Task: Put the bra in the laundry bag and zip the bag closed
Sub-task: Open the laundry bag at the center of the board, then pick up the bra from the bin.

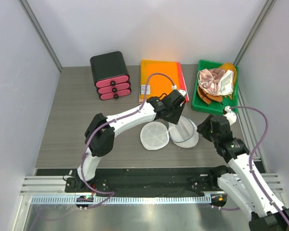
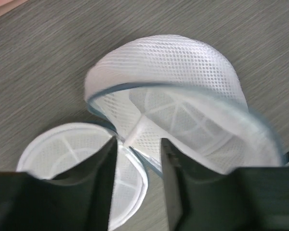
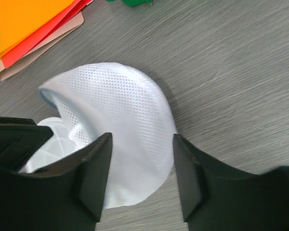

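White round mesh clamshell laundry bag lies unzipped mid-desk; left gripper and right gripper flank it, jaws parted (nothing clasped). Green plastic bin at the far-right corner holds the crumpled pink bra.

I read the laundry bag as white honeycomb mesh; behind it: orange folders, green bin, black-and-pink drawers.

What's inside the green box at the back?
The green box holds a heap of crumpled cloth, pink, cream and orange-brown. Whatever lies under the heap is covered.
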### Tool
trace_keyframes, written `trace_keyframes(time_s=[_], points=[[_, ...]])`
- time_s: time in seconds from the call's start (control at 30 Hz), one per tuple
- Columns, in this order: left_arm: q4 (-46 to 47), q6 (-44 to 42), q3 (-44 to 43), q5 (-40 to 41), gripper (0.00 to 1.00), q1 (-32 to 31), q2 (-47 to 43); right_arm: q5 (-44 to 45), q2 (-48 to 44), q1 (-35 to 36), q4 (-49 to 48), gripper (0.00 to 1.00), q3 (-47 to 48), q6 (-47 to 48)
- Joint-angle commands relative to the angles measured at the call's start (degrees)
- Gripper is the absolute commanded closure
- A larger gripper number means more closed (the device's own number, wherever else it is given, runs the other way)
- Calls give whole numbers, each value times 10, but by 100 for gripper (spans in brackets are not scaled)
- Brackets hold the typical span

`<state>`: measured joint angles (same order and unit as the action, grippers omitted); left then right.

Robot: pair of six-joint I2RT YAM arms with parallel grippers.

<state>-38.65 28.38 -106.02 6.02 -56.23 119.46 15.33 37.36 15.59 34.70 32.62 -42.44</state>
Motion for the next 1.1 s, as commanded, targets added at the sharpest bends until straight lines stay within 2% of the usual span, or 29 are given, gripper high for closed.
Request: trace_keyframes(time_s=[0.0, 0.07, 0.1, 0.13, 0.3, 0.53, 0.63, 0.73, 0.8, 0.9, 1.07], points=[[46, -11, 45, 16, 51, 1, -62, 28, 39, 0, 11, 31, 78, 24], [61, -14, 79, 35, 43, 1, -100, 53, 70, -1, 19, 23, 115, 30], [67, -13, 91, 43, 41, 1, -115, 62, 82, -3, 20, 15, 127, 36], [72, -8, 116, 48, 37, 1, -129, 81, 96, -6, 20, 11, 153, 39], [142, 18, 220, 28, 34, -2, -233, 101, 221, -57, -3, 1, 241, 60], [229, 51, 384, 11, 43, -8, -340, 24, 427, -172, -132, 5, 362, 57], [272, 68, 443, -23, 44, -10, -387, 15, 523, -225, -145, 12, 424, 23], [303, 75, 492, -36, 44, -13, -422, -35, 610, -262, -204, 22, 461, 12], [315, 75, 516, -41, 45, -13, -433, -57, 651, -267, -245, 28, 505, 40], [320, 70, 529, -52, 45, -13, -440, -73, 721, -266, -260, 24, 560, 89], [316, 62, 535, -74, 45, -13, -442, -22, 785, -266, -270, 24, 599, 104]])
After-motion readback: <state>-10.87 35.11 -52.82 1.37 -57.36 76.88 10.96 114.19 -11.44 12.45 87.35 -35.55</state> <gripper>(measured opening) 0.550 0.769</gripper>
